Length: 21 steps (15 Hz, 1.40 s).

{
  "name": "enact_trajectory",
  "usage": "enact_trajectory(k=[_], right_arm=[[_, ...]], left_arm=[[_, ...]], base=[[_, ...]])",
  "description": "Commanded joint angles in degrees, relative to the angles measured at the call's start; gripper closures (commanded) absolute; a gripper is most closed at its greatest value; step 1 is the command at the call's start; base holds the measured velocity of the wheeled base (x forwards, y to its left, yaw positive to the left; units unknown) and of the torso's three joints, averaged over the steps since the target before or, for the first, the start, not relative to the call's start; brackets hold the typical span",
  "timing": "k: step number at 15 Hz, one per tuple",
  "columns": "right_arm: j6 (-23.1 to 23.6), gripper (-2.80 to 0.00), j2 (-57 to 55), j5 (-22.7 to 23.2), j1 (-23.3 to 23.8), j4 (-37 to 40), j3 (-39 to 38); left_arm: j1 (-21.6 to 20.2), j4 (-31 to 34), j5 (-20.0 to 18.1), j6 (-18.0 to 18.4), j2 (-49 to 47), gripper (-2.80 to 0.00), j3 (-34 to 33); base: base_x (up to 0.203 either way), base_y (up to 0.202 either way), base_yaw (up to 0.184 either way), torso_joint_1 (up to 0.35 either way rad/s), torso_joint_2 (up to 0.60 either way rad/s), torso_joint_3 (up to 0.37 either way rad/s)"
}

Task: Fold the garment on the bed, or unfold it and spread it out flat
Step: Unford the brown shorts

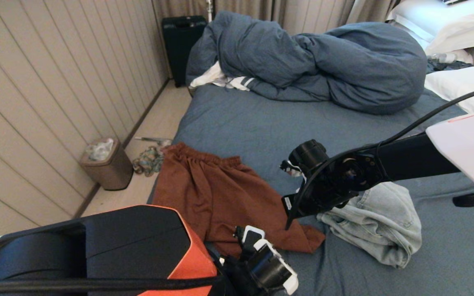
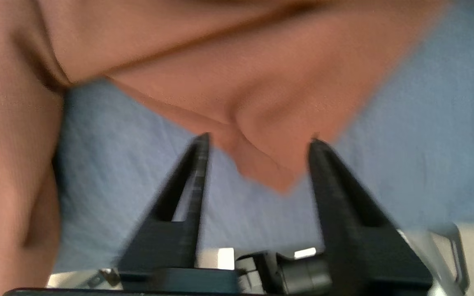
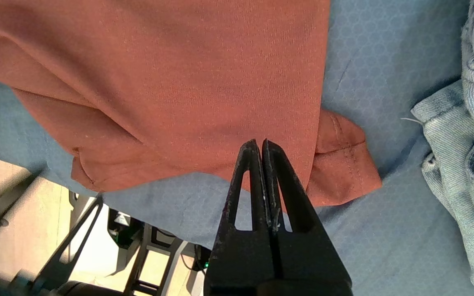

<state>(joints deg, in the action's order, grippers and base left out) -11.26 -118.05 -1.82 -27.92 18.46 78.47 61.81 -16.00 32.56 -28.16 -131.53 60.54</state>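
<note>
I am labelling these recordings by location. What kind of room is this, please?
Most likely a bedroom in a home or a hotel. A wide bed with a blue sheet fills the view, with a bunched blue duvet and white pillows at its far end, curtains behind, and a small waste bin on the floor.

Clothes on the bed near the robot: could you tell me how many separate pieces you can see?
2. The rust-brown shorts lie at the bed's near left edge; the crumpled pale jeans lie just to their right. More may be hidden under the bunched duvet.
</note>
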Motion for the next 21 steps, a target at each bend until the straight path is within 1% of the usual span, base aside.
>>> enact_trajectory(k=[1, 3, 4, 9, 10, 21], right_arm=[[-0.1, 0.0, 0.5, 0.0, 0.0, 0.1, 0.0], [-0.1, 0.0, 1.7, 0.0, 0.0, 0.1, -0.3], [-0.1, 0.0, 2.1, 0.0, 0.0, 0.1, -0.4], [-0.1, 0.0, 3.7, 0.0, 0.1, 0.1, -0.3], [-0.1, 0.0, 4.0, 0.0, 0.1, 0.1, -0.3], [0.0, 0.0, 4.8, 0.0, 0.3, 0.1, 0.0]], left_arm=[[-2.4, 3.2, 1.1, -1.7, -3.5, -2.8, 5.0], [-3.6, 7.9, 2.9, -3.2, -5.9, -2.8, 8.3], [-3.6, 9.2, 3.8, -3.5, -6.2, -2.8, 8.8], [-3.7, 10.4, 4.0, -4.1, -7.5, -2.8, 9.9], [-3.7, 10.5, 3.9, -4.0, -7.5, 0.0, 9.9], [-3.3, 9.8, 4.1, -4.2, -7.2, 0.0, 9.4]], base=[[0.0, 0.0, 0.0, 0.0, 0.0, 0.0], [0.0, 0.0, 0.0, 0.0, 0.0, 0.0], [0.0, 0.0, 0.0, 0.0, 0.0, 0.0], [0.0, 0.0, 0.0, 0.0, 0.0, 0.0], [0.0, 0.0, 0.0, 0.0, 0.0, 0.0], [0.0, 0.0, 0.0, 0.0, 0.0, 0.0]])
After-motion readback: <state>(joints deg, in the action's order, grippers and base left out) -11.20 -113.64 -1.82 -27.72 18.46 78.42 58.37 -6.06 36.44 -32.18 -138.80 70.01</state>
